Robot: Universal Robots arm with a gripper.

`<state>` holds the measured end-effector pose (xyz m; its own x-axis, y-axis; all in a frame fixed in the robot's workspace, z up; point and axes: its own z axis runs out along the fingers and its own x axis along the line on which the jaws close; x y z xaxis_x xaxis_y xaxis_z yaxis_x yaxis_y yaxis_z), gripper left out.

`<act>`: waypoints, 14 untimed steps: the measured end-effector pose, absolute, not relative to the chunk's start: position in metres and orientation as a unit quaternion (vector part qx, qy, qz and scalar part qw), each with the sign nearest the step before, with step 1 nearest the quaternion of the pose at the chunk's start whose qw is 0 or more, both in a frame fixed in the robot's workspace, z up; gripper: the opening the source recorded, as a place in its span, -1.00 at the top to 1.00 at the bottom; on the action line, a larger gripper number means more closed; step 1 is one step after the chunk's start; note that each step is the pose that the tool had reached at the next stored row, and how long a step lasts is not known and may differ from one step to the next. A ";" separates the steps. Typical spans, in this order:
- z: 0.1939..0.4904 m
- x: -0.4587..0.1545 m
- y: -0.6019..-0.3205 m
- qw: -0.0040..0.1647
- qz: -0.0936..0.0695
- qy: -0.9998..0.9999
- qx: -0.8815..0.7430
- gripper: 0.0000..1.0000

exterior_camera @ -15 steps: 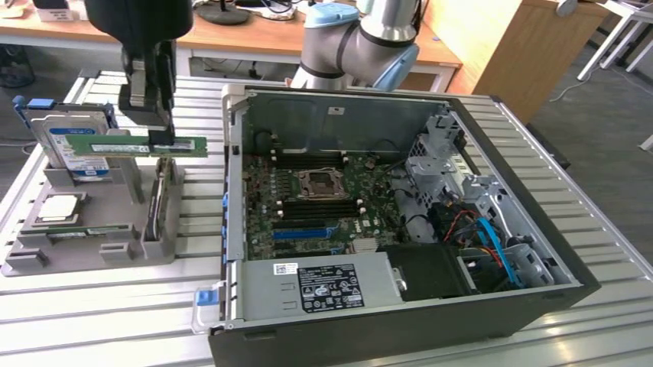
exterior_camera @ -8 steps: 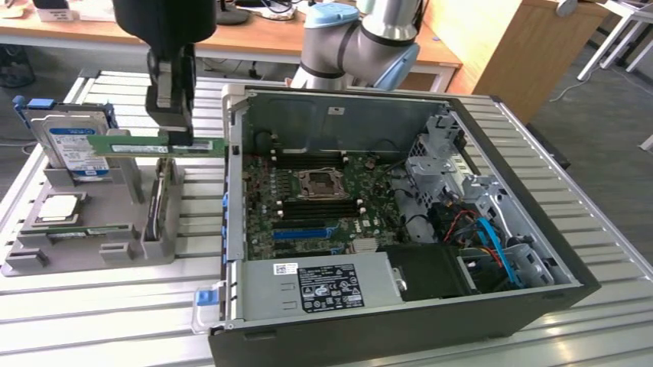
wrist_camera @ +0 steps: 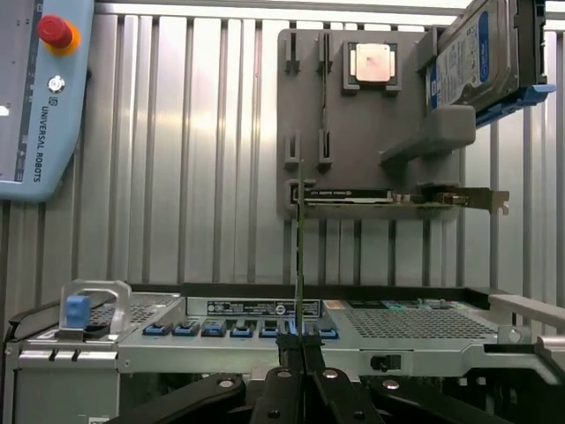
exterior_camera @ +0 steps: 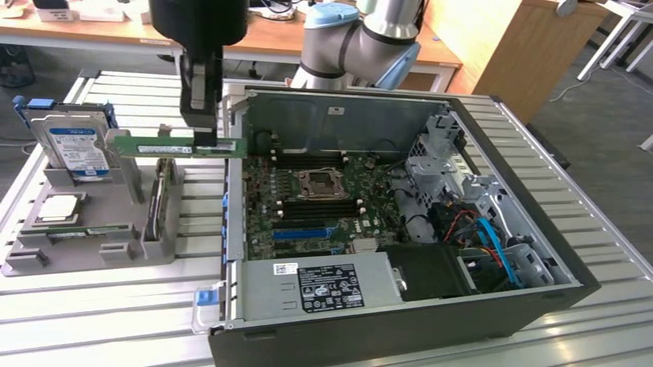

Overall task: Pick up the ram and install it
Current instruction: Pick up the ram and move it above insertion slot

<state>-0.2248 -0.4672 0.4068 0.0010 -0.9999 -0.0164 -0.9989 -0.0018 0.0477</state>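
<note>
Slim green ram [exterior_camera: 153, 145], level, on edge, aloft

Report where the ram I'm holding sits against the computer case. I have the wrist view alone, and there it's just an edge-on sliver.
Observer: In the exterior view the ram hangs roughly level, with the end effector shut on the end nearest the case.
Operator: Say what's under it.
Observer: The grey tray's edge and the gap between it and the case. It isn't over the motherboard yet.
</note>
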 end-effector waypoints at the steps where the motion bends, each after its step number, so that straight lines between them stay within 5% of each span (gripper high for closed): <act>1: 0.407 -0.222 -0.467 0.011 -0.023 -0.706 0.707 0.76; 14: 0.407 -0.177 -0.468 0.011 -0.023 -0.706 0.707 0.76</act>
